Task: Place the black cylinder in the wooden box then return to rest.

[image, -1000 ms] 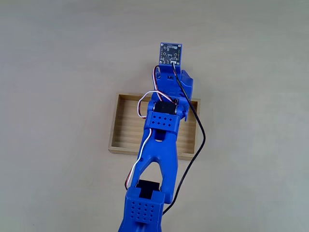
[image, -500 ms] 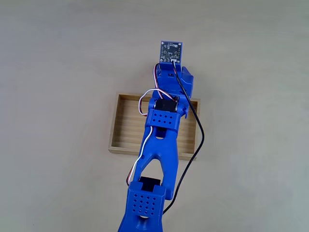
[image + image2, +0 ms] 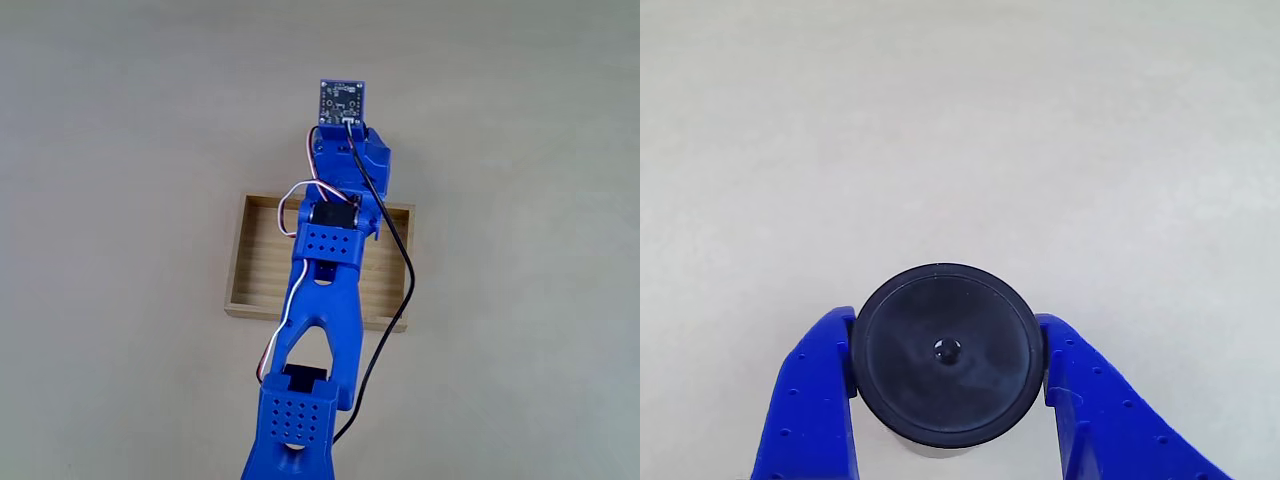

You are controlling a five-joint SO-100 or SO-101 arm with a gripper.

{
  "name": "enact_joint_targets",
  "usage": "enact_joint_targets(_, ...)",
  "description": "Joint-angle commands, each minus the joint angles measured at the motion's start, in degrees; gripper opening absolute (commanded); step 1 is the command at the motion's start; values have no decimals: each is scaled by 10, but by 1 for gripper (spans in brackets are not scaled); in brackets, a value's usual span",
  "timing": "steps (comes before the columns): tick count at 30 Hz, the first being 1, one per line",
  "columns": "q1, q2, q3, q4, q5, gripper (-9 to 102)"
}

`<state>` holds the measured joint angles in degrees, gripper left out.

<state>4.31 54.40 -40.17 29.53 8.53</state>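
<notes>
Clamping the cylinder (image 3: pixel 943 352) in my claw (image 3: pixel 945 375), I've swung slightly left past the box (image 3: pixel 262 262); placing comes next.

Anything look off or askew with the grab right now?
Nothing stands out. The black cylinder sits upright and centred between the claw fingers, one against each side. The wooden box lies flat and intact under the arm.

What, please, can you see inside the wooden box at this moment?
The visible floor of the wooden box is bare planks. The blue arm covers its middle, so that part cannot be checked.
</notes>
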Motion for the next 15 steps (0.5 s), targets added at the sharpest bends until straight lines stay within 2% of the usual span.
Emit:
enact_joint_targets(1,-3,-24,-73,-21,-1,22)
enact_joint_targets(6,-3,-24,-73,-22,-1,18)
enact_joint_targets(15,-2,-42,-66,-22,-9,17)
